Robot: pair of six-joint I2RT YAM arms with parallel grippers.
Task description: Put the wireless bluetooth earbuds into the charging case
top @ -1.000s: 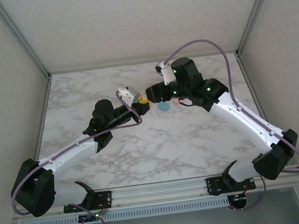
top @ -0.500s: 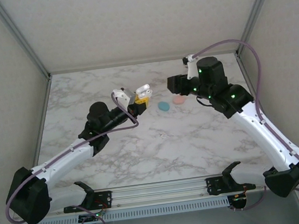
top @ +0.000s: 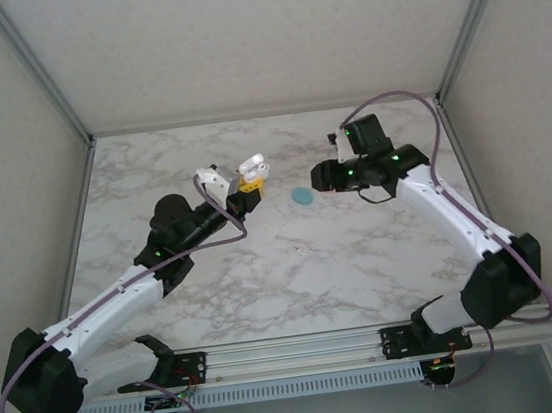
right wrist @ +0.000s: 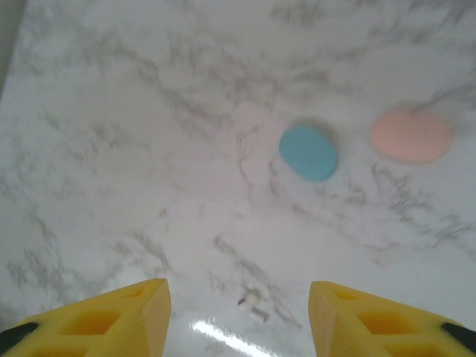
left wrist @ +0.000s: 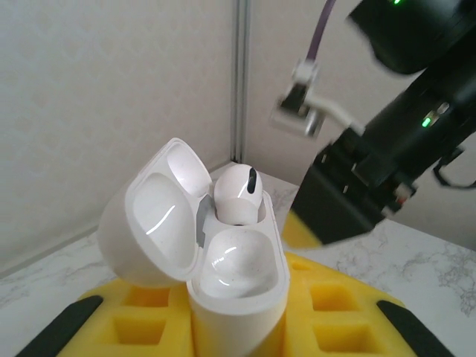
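Note:
My left gripper [top: 245, 184] is shut on a white charging case [left wrist: 236, 286], which it holds upright above the table with the lid [left wrist: 152, 216] swung open. One white earbud [left wrist: 237, 193] sits in the far socket; the near socket is bare. My right gripper [right wrist: 238, 294] hangs open over the marble, nothing between its yellow fingers [right wrist: 123, 316]. A tiny white earbud [right wrist: 255, 304] lies on the table just between the fingertips. In the top view the right gripper [top: 322, 177] is right of the white charging case [top: 253, 166].
A teal pebble-shaped case [right wrist: 308, 152] and a pink one [right wrist: 411, 137] lie on the marble table [right wrist: 111, 149] beyond the right gripper. The teal pebble-shaped case [top: 302, 196] lies between the two grippers. Frame posts stand at the table's back corners.
The right gripper has left the held case, swung right, and come down over the table by the pink case. The left arm carried the case slightly left.

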